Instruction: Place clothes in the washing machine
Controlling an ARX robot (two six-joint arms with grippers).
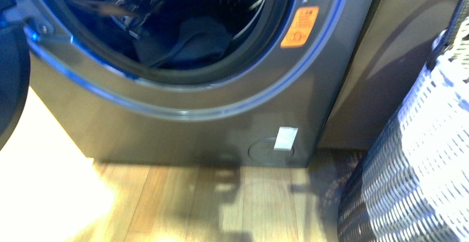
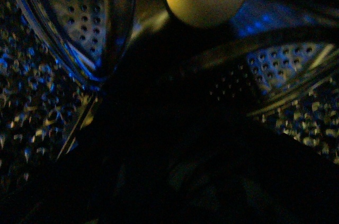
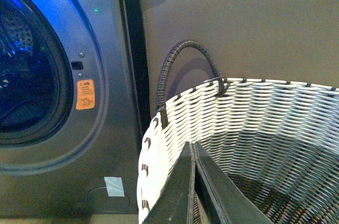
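The clothes (image 1: 191,46) are seen lying low inside the drum of the washing machine (image 1: 182,126), behind the open round mouth. A white woven basket (image 3: 254,128) stands just beside the machine on the wooden floor (image 1: 221,203). The right pincer (image 3: 194,192) is held over the basket's rim, its fingers pressed together with nothing between them. The left pincer cannot be made out in the dim drum (image 2: 47,102).

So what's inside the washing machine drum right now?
In the washing machine, dark navy clothes lie at the bottom of the perforated drum. Whatever sits beneath or behind them is hidden, and the left wrist view is too dark to tell.
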